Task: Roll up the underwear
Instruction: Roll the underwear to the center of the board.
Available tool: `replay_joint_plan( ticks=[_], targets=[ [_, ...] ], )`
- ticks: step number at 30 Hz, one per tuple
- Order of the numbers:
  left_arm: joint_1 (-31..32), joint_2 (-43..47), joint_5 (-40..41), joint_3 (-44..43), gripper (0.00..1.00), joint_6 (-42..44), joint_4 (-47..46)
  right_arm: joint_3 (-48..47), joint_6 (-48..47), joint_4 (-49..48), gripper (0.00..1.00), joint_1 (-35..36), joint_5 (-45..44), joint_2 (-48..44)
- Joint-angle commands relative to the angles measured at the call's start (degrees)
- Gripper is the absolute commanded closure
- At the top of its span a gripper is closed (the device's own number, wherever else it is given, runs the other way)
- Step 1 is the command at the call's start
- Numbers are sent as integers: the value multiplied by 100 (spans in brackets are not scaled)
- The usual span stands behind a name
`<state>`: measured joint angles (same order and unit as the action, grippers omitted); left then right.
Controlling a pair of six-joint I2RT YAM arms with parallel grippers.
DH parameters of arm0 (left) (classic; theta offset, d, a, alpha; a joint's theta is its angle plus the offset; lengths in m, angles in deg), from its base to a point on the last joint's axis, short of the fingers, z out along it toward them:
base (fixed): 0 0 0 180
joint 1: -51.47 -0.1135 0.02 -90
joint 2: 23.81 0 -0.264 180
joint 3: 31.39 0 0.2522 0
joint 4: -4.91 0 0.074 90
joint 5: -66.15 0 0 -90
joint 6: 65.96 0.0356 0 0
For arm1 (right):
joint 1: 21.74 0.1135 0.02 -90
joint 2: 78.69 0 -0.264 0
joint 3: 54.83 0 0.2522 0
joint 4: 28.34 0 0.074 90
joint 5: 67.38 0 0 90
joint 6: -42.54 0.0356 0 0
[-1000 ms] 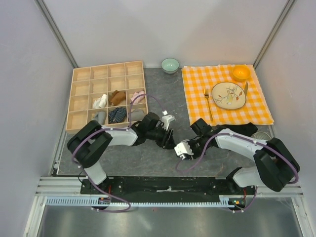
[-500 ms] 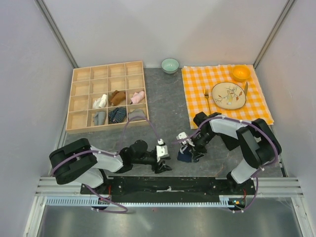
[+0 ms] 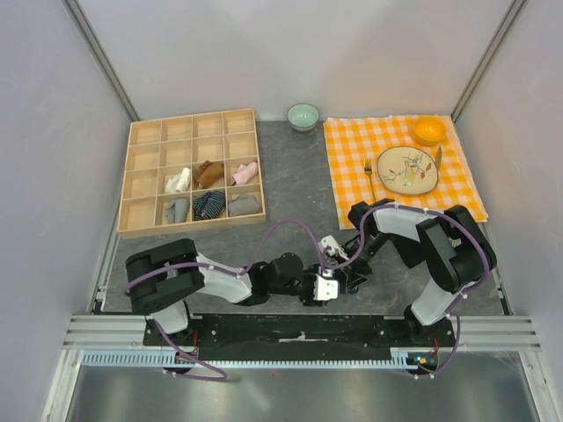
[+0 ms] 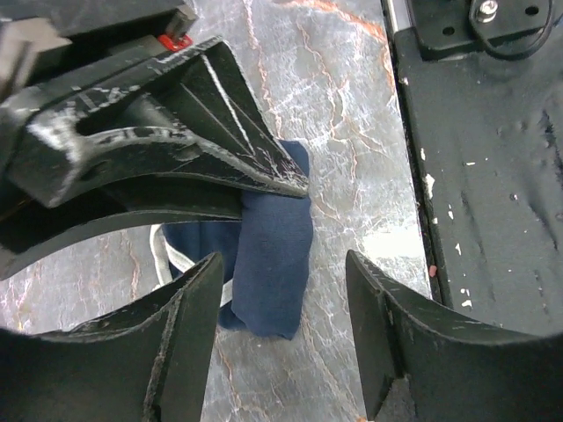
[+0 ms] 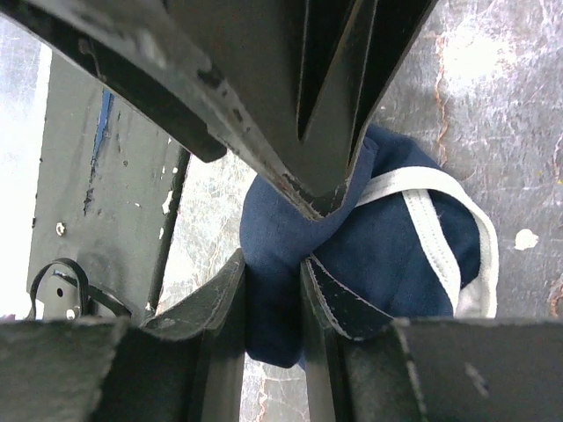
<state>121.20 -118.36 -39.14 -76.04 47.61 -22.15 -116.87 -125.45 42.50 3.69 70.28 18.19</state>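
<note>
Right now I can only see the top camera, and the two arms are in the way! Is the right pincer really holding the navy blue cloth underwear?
Observer: Yes. In the right wrist view, the right pincer is shut on a fold of the navy blue fabric underwear.
Operator: What about the left pincer?
Observer: The left wrist view shows the left pincer open, its fingers wide apart, with the underwear lying ahead between them.
Operator: Is it rolled up neatly?
Observer: It is bunched into a lump, and a loop of white trim shows on the outside.
</note>
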Motion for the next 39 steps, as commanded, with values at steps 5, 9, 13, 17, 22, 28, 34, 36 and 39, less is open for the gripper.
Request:
replay_joint_plan(
  ticks=[5,9,13,17,22,28,34,36,39],
  targets=[
    [84,-556,501,-434,46,420,644,2,-137,84,66,-38,-143,50],
    [84,-697,527,-663,59,263,996,2,-137,84,63,-100,-125,-11],
    [67,-724,518,-707,70,25,1190,-7,-119,49,54,-222,-116,-134],
    [-21,-697,378,-734,76,-423,1401,72,117,-223,45,-521,-160,-563],
    [-320,-609,-132,-637,76,-1152,1436,257,311,-628,33,-1083,-310,-1092],
    [-794,-732,-1019,-733,76,-1908,1576,362,285,-672,33,-1786,-257,-1601],
    [-1120,-1232,-1792,-1357,74,-2304,2288,494,-319,-347,34,-2174,138,-2278],
    [-1251,-1417,-2055,-1577,74,-2533,2517,547,-724,2,34,-2174,322,-2515],
    [-1462,-1732,-2513,-1928,73,-2796,2894,661,-1550,452,32,-2165,551,-2753]
  ],
)
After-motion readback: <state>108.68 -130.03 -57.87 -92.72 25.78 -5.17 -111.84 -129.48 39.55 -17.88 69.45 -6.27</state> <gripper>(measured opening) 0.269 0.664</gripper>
